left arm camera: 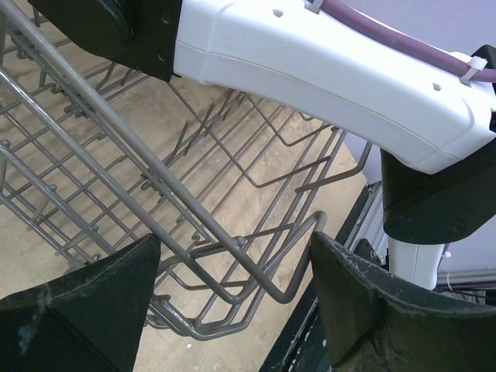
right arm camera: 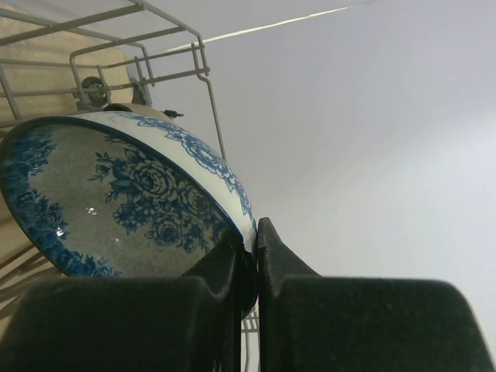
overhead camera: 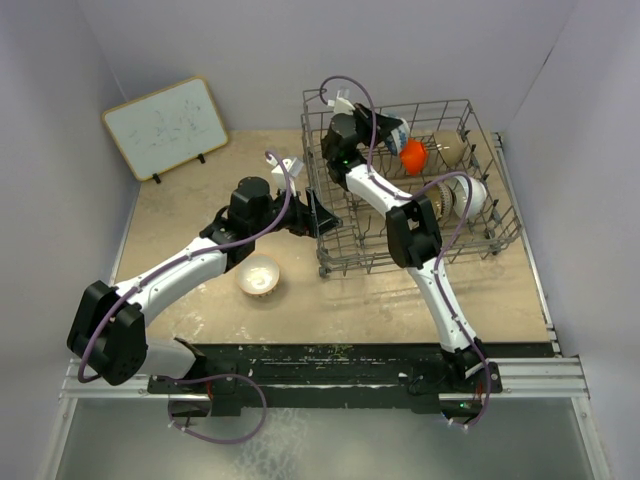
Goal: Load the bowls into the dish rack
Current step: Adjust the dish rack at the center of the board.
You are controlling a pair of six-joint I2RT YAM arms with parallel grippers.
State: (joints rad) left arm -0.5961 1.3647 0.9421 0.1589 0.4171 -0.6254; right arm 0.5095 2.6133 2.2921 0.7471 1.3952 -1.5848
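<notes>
The grey wire dish rack stands on the right half of the table. My right gripper reaches into its back left part, shut on the rim of the blue-and-white patterned bowl, which is held on edge above the tines. An orange-red bowl, a tan bowl and a white bowl stand on edge in the rack. A cream bowl sits upright on the table, left of the rack. My left gripper is part shut at the rack's left side, its fingers holding the wire corner loop.
A white board leans at the back left. The right arm's white link crosses above the rack, close over my left gripper. Grey walls close in the table on three sides, and the rack's right end lies near the table's edge.
</notes>
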